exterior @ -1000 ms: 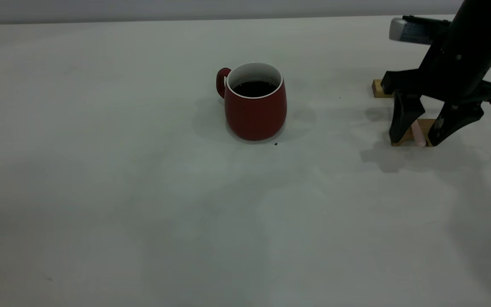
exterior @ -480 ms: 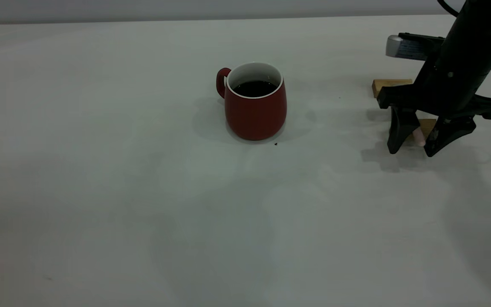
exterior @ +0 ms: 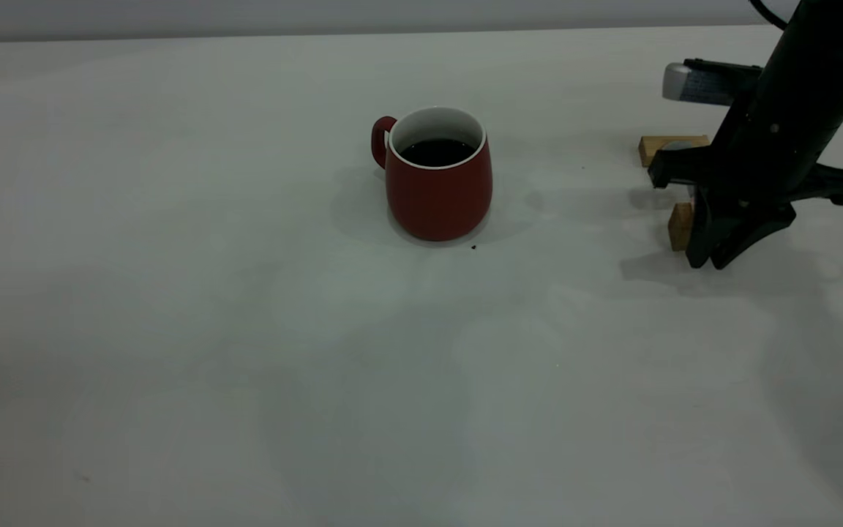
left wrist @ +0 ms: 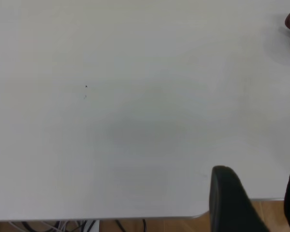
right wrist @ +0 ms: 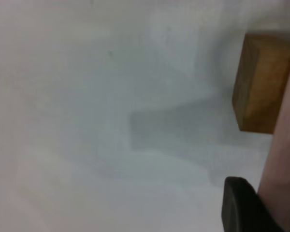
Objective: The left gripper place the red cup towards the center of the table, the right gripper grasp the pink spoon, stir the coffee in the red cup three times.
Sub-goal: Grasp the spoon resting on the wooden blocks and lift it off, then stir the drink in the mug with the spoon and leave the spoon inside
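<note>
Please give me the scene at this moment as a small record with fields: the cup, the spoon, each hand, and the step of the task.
cup: red cup upright mid-table, coffee inside
spoon: pink spoon over a wooden block, handle against the right hand's finger
right hand: right hand at the blocks, fingers closed on the spoon
left hand: left hand near the table edge, away from the cup, fingers apart
step: cup placed; stirring not begun

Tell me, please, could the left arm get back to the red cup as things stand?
Probably yes. The red cup stands alone mid-table, nothing beside it on its left, and the right claw is busy far off at the wooden blocks. The left claw hangs by the table's edge.
</note>
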You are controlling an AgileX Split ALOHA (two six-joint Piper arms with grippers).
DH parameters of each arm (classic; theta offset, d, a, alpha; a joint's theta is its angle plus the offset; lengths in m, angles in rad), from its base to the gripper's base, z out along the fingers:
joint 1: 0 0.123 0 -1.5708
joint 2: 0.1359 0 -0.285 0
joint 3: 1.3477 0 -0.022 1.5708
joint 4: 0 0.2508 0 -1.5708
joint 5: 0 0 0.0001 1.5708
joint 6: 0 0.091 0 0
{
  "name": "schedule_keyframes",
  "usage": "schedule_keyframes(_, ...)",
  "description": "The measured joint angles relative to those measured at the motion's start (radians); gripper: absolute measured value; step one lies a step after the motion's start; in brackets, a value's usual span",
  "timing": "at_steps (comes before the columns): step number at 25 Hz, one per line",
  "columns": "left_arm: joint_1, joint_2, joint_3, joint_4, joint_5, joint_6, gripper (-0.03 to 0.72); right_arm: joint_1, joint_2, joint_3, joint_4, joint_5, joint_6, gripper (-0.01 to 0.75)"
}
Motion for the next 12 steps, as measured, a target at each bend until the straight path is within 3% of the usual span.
schedule_keyframes(5, 0.0, 0.0, 0.0, 0.0, 0.0, 0.0, 0.355, 0.002, -0.122, 0.0, 0.045, 0.056, -0.003, 0.136)
schedule_keyframes(12, 0.0, 0.0, 0.0, 0.0, 0.0, 0.0, 0.355, 0.086, -0.185, -0.033, 0.511, 0.304, -0.203, 0.136)
